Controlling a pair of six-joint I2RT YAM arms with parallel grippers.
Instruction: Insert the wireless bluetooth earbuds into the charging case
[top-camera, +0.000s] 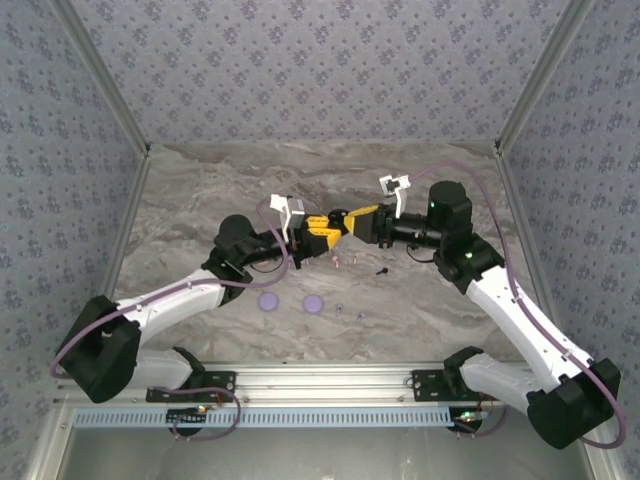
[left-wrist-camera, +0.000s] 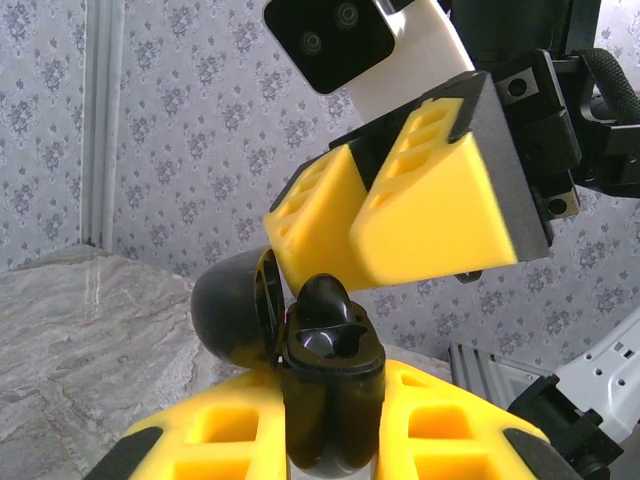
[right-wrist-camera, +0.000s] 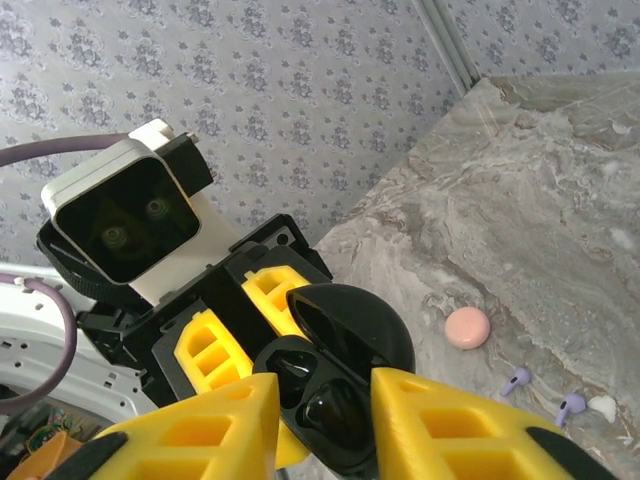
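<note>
A black charging case (left-wrist-camera: 325, 400) stands upright with its lid (left-wrist-camera: 230, 305) swung open, and my left gripper (left-wrist-camera: 330, 435) is shut on its body. One black earbud (left-wrist-camera: 322, 300) sits in a slot of the case, its top sticking out. The other slot (right-wrist-camera: 290, 372) is bare. My right gripper (right-wrist-camera: 322, 385) hangs just above the case, jaws a little apart, with the seated earbud (right-wrist-camera: 338, 415) seen through the gap. In the top view both grippers meet over the table's middle, left (top-camera: 328, 233) and right (top-camera: 355, 222). Another black earbud (top-camera: 381, 269) lies on the table.
Two pale pinkish earbuds (top-camera: 343, 262) lie under the grippers. Two lilac discs (top-camera: 268, 300) (top-camera: 313, 303) and two lilac earbuds (top-camera: 339, 306) (top-camera: 362, 315) lie nearer the bases. A pink disc (right-wrist-camera: 467, 328) rests on the marble table (top-camera: 200, 200). Patterned walls close three sides.
</note>
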